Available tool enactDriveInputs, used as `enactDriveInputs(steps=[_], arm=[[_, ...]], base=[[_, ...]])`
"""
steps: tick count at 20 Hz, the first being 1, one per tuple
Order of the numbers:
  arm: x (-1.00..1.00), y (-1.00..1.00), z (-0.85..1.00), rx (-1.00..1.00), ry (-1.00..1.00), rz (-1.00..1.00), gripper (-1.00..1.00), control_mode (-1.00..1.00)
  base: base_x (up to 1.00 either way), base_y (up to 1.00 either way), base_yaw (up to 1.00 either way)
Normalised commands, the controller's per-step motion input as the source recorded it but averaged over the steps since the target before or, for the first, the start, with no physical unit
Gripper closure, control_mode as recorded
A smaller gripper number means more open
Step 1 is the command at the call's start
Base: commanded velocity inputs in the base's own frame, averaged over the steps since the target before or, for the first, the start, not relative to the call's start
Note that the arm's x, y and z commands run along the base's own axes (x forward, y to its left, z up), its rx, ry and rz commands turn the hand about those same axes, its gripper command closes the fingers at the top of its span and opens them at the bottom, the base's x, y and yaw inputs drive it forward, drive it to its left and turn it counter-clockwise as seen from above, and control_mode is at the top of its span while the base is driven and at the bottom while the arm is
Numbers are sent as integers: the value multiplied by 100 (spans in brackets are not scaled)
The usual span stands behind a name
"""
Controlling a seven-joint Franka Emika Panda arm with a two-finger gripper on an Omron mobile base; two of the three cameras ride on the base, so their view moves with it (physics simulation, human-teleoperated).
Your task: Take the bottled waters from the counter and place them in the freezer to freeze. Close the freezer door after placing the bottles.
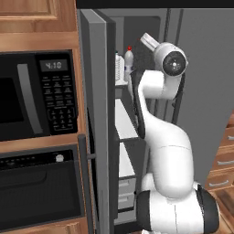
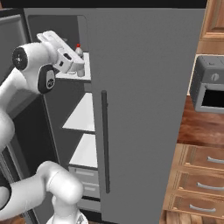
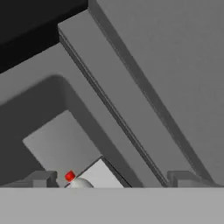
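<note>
Item: red-capped bottle, on the top freezer shelf, gripper free of it.

My gripper (image 2: pixel 78 65) stands with its jaws wide apart and nothing between them, up at the top shelf (image 2: pixel 85 74) inside the freezer (image 2: pixel 81 118). The red-capped bottle (image 1: pixel 129 61) stands upright on that shelf, just beyond my fingertips (image 3: pixel 42 178); its cap shows low between them in the hand view. A second, pale bottle (image 1: pixel 119 68) seems to stand beside it, though I cannot tell its cap. I judge these light, thin-walled, smooth and easily tipped: best taken round the body below the shoulder, not by the cap. The freezer door (image 1: pixel 98 119) is swung open, not yet closed.
</note>
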Motion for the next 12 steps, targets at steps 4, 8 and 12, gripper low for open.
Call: enactDriveInputs(steps=[4, 8, 12], arm=[[-100, 19, -70, 12, 48, -1, -100, -100], [-100, 22, -100, 0, 44, 0, -100, -100], [-100, -48, -100, 6, 4, 0, -100, -100]], base=[[0, 0, 0], [0, 0, 0], [0, 0, 0]])
